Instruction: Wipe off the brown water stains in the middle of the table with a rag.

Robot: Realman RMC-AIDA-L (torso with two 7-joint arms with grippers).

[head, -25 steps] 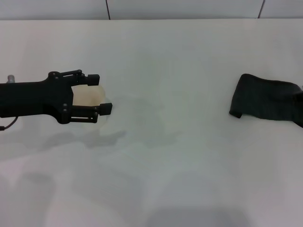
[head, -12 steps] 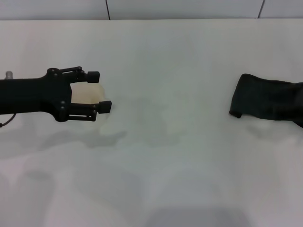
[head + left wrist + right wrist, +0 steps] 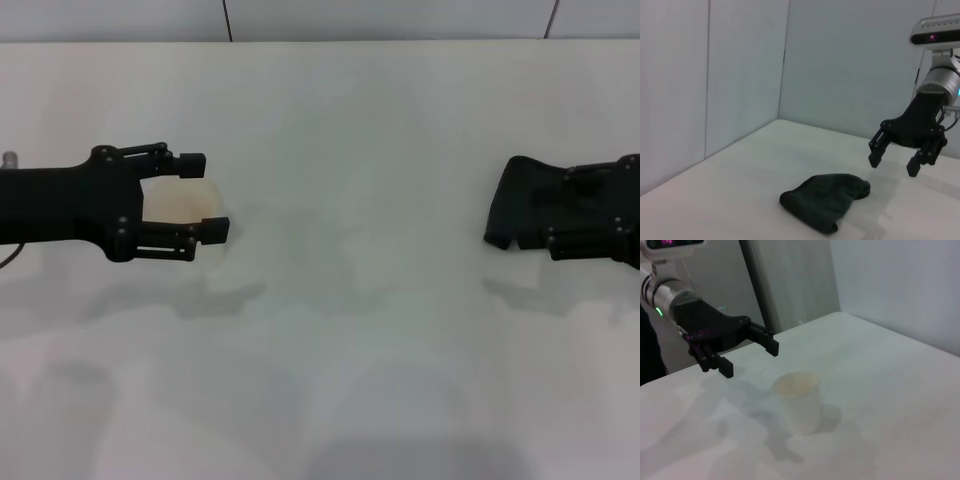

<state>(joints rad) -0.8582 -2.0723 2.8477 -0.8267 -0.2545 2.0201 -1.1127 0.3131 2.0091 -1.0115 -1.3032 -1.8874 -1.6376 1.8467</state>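
The black rag (image 3: 515, 205) lies crumpled on the white table (image 3: 330, 120) at the right; it also shows in the left wrist view (image 3: 825, 205). My right gripper (image 3: 560, 210) is open and hovers well above the rag's right part without touching it, as the left wrist view (image 3: 896, 160) shows. My left gripper (image 3: 200, 195) is open at the left, raised above and beside a translucent whitish cup (image 3: 182, 205), apart from it in the right wrist view (image 3: 747, 355). No orange-brown water stains show on the middle of the table.
The cup (image 3: 797, 400) stands upright on the table's left part. Grey wall panels (image 3: 400, 18) run along the table's far edge. Arm shadows fall on the near half of the table.
My right gripper has come in from the right edge and now hangs over the rag. My left gripper has drawn back slightly to the left, away from the cup.
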